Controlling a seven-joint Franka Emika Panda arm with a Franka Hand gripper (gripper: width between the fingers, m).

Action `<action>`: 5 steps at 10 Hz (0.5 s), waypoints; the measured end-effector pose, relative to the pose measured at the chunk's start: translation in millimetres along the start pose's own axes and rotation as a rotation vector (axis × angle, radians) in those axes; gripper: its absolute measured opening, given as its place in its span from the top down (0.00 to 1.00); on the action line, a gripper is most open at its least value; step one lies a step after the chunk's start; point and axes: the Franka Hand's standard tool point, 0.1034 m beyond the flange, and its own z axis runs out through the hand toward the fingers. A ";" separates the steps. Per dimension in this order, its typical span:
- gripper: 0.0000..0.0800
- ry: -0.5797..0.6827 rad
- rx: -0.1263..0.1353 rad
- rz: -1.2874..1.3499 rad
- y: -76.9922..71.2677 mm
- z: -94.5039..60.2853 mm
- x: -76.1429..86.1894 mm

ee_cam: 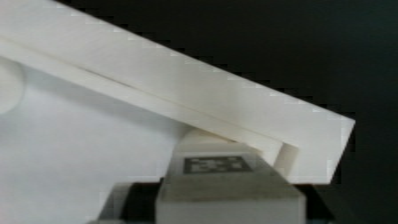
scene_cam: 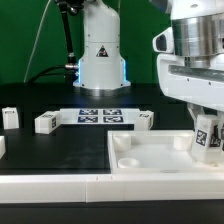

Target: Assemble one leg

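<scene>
My gripper [scene_cam: 208,138] is at the exterior view's right, shut on a leg [scene_cam: 207,133], a small white post with a black-and-white tag. It holds the leg upright at the right corner of the large white tabletop [scene_cam: 150,160], close to a round socket [scene_cam: 182,143]. In the wrist view the leg [ee_cam: 221,172] sits between my dark fingers [ee_cam: 150,200], and its tagged end meets the edge of the tabletop [ee_cam: 107,130] at the corner. Whether the leg touches the tabletop, I cannot tell.
Four loose legs lie on the black table: two at the far left [scene_cam: 10,117], one beside them [scene_cam: 45,122] and one behind the tabletop [scene_cam: 146,120]. The marker board [scene_cam: 98,115] lies before the robot base [scene_cam: 100,55]. A white bar [scene_cam: 50,186] runs along the front.
</scene>
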 end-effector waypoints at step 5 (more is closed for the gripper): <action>0.49 -0.011 0.004 0.044 -0.7 0.4 0.3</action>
